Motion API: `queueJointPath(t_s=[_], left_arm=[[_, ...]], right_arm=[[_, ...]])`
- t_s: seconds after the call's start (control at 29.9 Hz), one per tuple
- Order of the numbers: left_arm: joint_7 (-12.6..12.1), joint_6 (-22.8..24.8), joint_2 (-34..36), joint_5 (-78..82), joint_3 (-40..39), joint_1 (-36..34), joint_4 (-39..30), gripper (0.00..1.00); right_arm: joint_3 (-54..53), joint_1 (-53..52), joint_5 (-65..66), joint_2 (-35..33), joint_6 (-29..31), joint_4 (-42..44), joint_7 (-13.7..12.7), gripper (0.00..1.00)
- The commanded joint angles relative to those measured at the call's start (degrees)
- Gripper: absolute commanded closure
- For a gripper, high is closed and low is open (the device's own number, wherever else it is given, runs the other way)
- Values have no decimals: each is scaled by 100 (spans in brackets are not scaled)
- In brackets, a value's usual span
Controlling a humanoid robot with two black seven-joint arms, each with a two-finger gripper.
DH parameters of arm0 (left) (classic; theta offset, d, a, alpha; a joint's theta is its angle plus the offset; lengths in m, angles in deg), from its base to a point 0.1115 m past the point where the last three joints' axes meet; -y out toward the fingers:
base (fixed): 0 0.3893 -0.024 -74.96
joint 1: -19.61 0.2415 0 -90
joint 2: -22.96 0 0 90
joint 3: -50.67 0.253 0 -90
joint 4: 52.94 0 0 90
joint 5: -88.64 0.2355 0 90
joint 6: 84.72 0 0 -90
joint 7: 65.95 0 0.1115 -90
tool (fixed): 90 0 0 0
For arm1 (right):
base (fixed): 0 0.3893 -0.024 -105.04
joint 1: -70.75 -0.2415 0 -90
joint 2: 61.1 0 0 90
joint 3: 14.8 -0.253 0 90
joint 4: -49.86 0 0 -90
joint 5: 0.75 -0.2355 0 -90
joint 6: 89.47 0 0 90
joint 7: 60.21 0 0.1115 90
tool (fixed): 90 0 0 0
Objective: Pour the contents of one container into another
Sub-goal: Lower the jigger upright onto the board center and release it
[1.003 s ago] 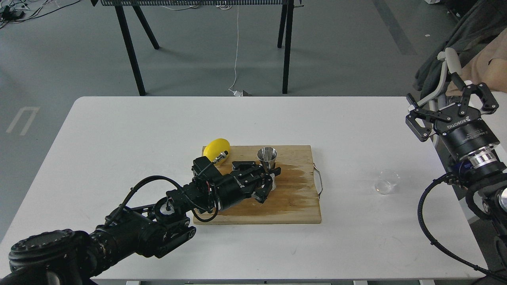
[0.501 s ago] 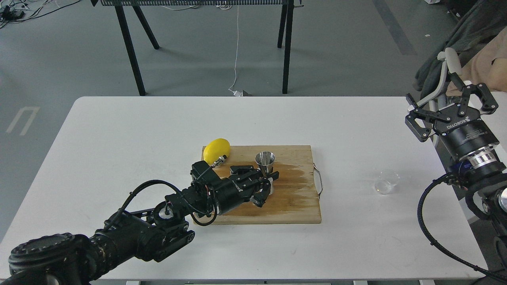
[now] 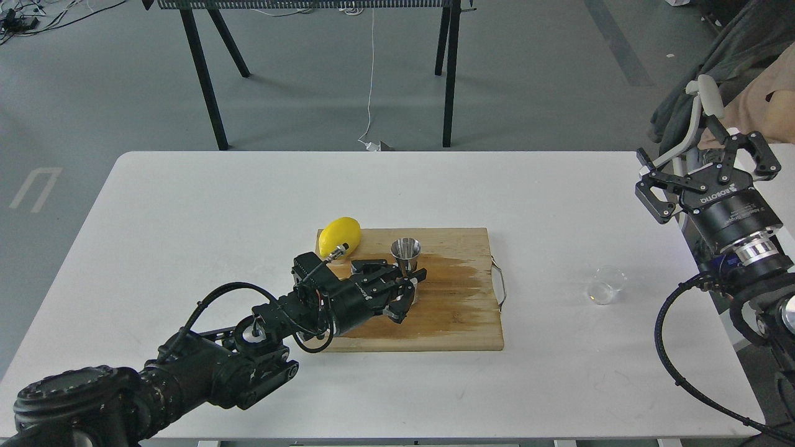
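Observation:
The steel jigger (image 3: 405,249) stands upright over the wooden cutting board (image 3: 447,323), its open top cone showing. My left gripper (image 3: 407,288) is shut on the jigger's lower half, which its fingers mostly hide. The small clear glass cup (image 3: 607,284) sits alone on the white table at the right, well apart from the board. My right gripper (image 3: 703,156) hangs open and empty above the table's right edge, behind and to the right of the glass cup.
A yellow lemon (image 3: 340,236) rests at the board's back left corner, close behind my left wrist. A dark wet patch (image 3: 456,279) covers the board's middle and right. A metal handle (image 3: 500,282) sticks out of the board's right end.
My left gripper has carried the jigger leftward across the board, toward the lemon. The right arm and the glass cup have stayed put.

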Motion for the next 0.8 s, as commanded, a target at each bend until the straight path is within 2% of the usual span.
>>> queueJointPath(t_s=[0.0, 0.2, 0.37, 0.53, 0.77], left_arm=[[0, 0, 0, 0, 0, 0, 0, 67], [0, 0, 0, 9, 0, 0, 0, 41], [0, 0, 0, 0, 0, 35, -8, 24], [0, 0, 0, 0, 0, 79, -17, 17], [0, 0, 0, 0, 0, 184, -17, 16]], right_arm=[[0, 9, 0, 0, 0, 0, 0, 1], [-9, 17, 0, 0, 0, -8, 0, 1], [-9, 26, 0, 9, 0, -17, 0, 1], [0, 26, 0, 18, 0, -26, 0, 1], [0, 35, 0, 35, 0, -44, 0, 1]])
